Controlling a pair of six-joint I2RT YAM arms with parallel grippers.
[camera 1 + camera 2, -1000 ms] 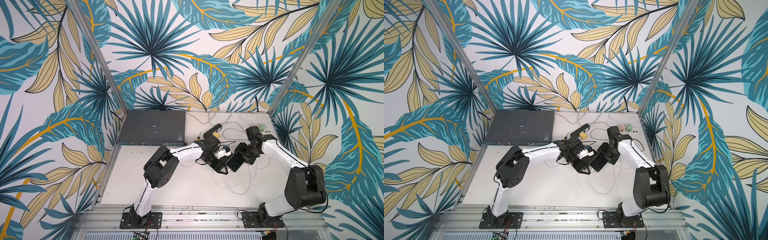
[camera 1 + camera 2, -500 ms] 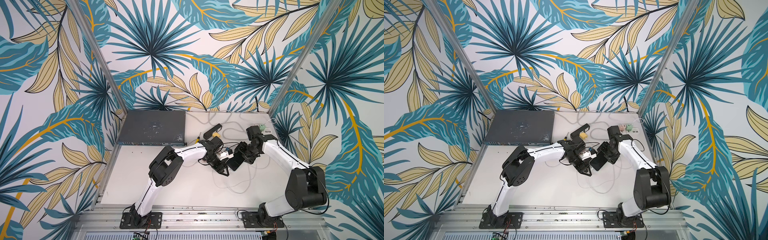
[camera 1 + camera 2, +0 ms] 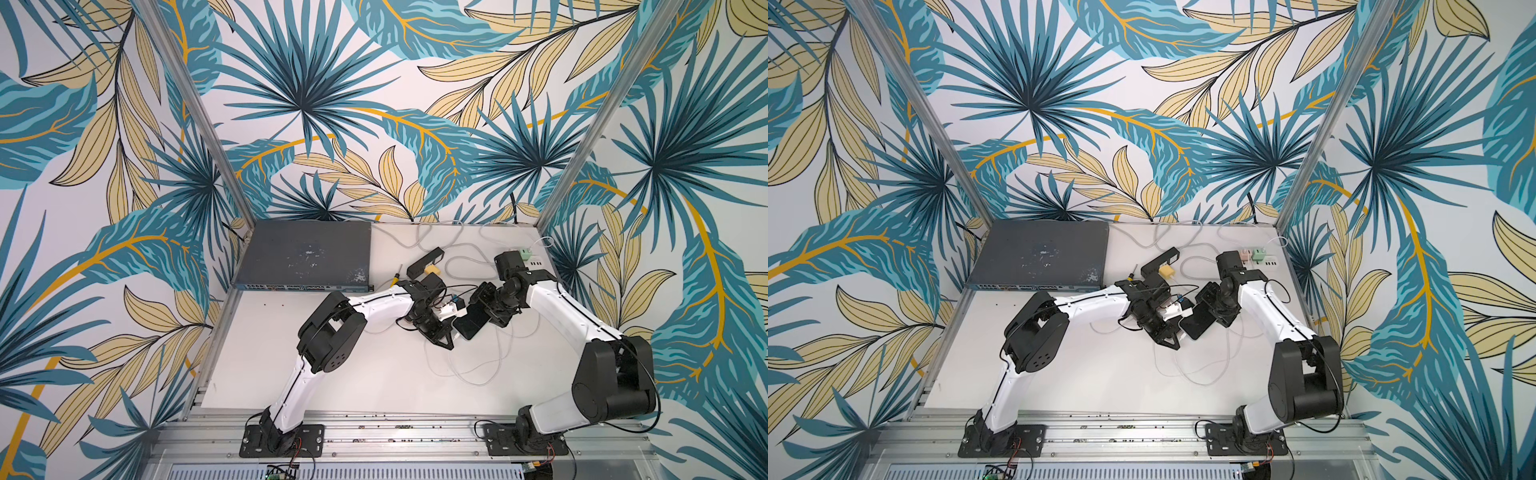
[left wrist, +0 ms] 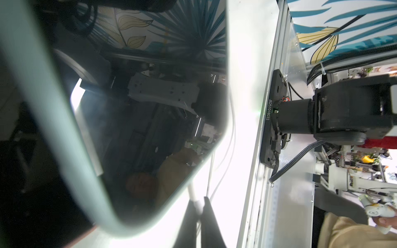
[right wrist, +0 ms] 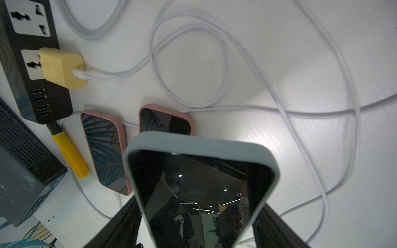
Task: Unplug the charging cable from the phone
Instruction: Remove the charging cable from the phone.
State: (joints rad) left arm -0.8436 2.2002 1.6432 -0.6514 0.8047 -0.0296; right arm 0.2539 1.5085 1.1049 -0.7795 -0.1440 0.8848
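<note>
White counter [image 3: 353, 382], leaf-papered booth: green-cased phone [image 5: 199, 171] aloft, right gripper [image 5: 197, 225] jaws grasping its sides; left gripper [image 4: 198, 216] jaws clenched on charging cable [image 4: 191, 192] at the port; extraction seemingly begins, next wanting a straight outward pull.

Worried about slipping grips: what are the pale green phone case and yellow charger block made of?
Pale green phone case: probably matte silicone or rubber; rounded rim, no glare. Yellow charger block: likely hard plastic, slightly glossy, with soft highlights; a rubbery sleeve is possible.
</note>
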